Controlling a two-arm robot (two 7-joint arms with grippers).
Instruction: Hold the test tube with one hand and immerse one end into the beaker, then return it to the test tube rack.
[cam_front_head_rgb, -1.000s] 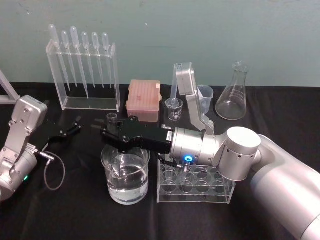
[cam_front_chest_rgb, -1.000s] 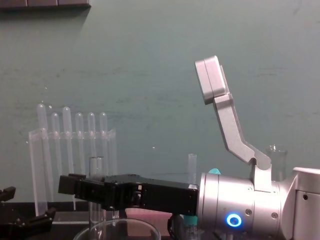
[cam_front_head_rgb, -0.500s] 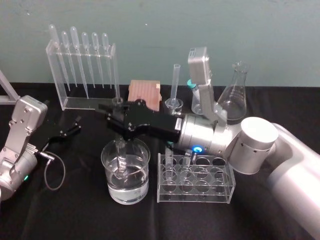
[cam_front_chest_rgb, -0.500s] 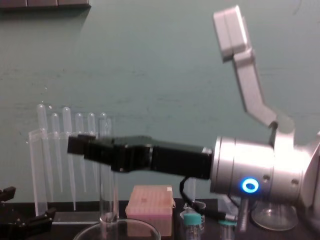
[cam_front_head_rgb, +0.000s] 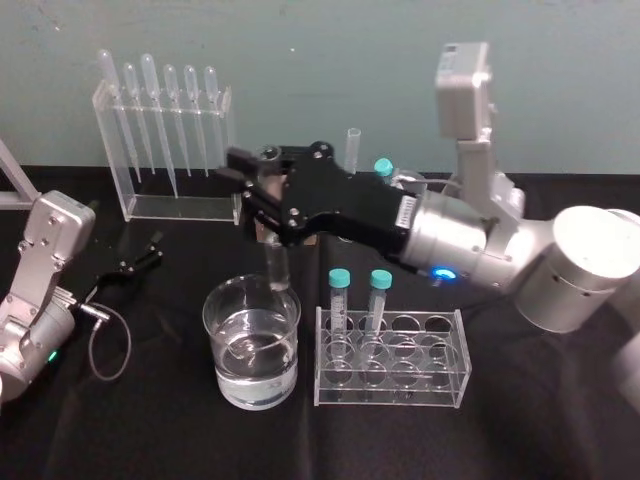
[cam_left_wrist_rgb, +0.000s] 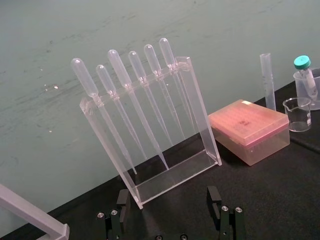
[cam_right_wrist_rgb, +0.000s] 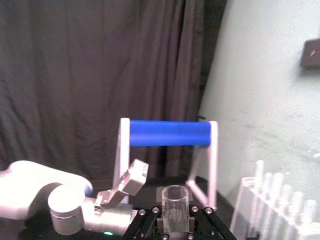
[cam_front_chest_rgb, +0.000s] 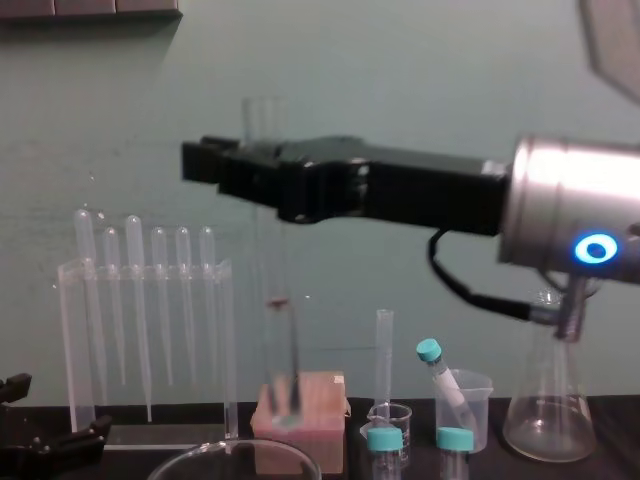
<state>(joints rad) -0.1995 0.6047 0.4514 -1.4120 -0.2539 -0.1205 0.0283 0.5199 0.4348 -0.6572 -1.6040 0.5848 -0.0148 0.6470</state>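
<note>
The test tube (cam_front_head_rgb: 277, 262), long and clear, hangs upright in my right gripper (cam_front_head_rgb: 262, 178), which is shut on its upper part. In the chest view the test tube (cam_front_chest_rgb: 275, 330) runs down from the right gripper (cam_front_chest_rgb: 245, 165), and its lower end hangs just above the beaker's rim (cam_front_chest_rgb: 235, 455). The beaker (cam_front_head_rgb: 250, 375), wide and partly filled with water, stands directly below. In the right wrist view the tube's open rim (cam_right_wrist_rgb: 174, 200) sits between the fingers. The test tube rack (cam_front_head_rgb: 400, 385) stands to the beaker's right. My left gripper (cam_left_wrist_rgb: 167, 210) rests open at the table's left.
Two turquoise-capped tubes (cam_front_head_rgb: 340, 290) stand in the rack's back row. A clear pipette stand (cam_front_head_rgb: 165, 150) is at the back left, a pink tip box (cam_front_chest_rgb: 305, 420) behind the beaker. A conical flask (cam_front_chest_rgb: 545, 420) and a thin cylinder (cam_front_chest_rgb: 384, 360) stand at the back right. A cable (cam_front_head_rgb: 105, 345) lies by the left arm.
My right gripper has risen and shifted back and right, lifting the test tube's lower end out of the beaker's water. The left arm has not moved.
</note>
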